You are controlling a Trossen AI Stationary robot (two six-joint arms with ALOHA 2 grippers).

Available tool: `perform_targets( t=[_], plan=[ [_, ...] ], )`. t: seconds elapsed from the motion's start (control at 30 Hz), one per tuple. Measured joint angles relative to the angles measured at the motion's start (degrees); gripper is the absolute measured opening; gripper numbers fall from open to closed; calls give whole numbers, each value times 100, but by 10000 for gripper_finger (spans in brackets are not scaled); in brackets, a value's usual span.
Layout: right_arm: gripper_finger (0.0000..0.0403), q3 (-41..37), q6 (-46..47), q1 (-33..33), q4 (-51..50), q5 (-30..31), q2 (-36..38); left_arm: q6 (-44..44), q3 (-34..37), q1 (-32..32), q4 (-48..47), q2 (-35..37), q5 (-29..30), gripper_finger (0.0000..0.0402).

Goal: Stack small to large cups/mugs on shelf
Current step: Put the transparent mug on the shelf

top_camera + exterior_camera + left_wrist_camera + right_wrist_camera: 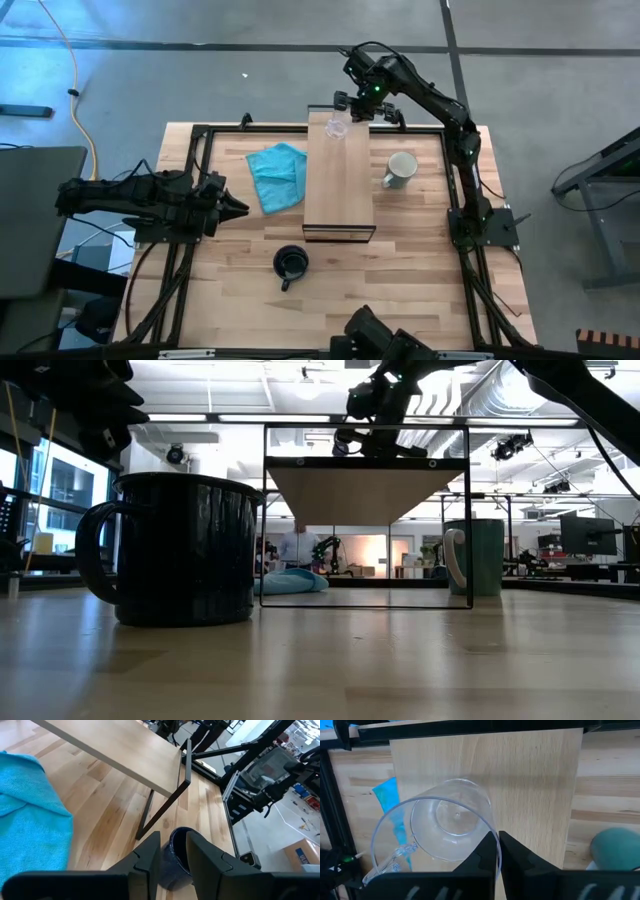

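The light-wood shelf stands mid-table. The small clear glass cup is over its far end, and my right gripper is shut on it. The green mug stands on the table right of the shelf. The black mug stands upright on the table near the shelf's front end. My left gripper hovers at the table's left side, slightly open and empty. Its fingers point toward the black mug. My right gripper pinches the glass cup's wall at the rim, one finger inside the cup and one outside. The fingers come from above and from the far side, slanting down. The cup's mouth faces up; whether its base rests on the shelf, I cannot tell.
A crumpled teal cloth lies on the table left of the shelf, between it and my left gripper. A black frame rail borders the table. The shelf top in front of the glass cup is bare wood.
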State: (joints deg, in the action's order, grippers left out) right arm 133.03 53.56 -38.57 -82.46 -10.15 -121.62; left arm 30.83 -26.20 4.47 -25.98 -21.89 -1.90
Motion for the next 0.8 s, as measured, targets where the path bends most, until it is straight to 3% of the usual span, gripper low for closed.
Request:
perform_targets(
  t=[0.8],
  plan=[
    [14,0,-111,-4,-90,-60,0,44,0,0,2,1,3,83]
  ],
)
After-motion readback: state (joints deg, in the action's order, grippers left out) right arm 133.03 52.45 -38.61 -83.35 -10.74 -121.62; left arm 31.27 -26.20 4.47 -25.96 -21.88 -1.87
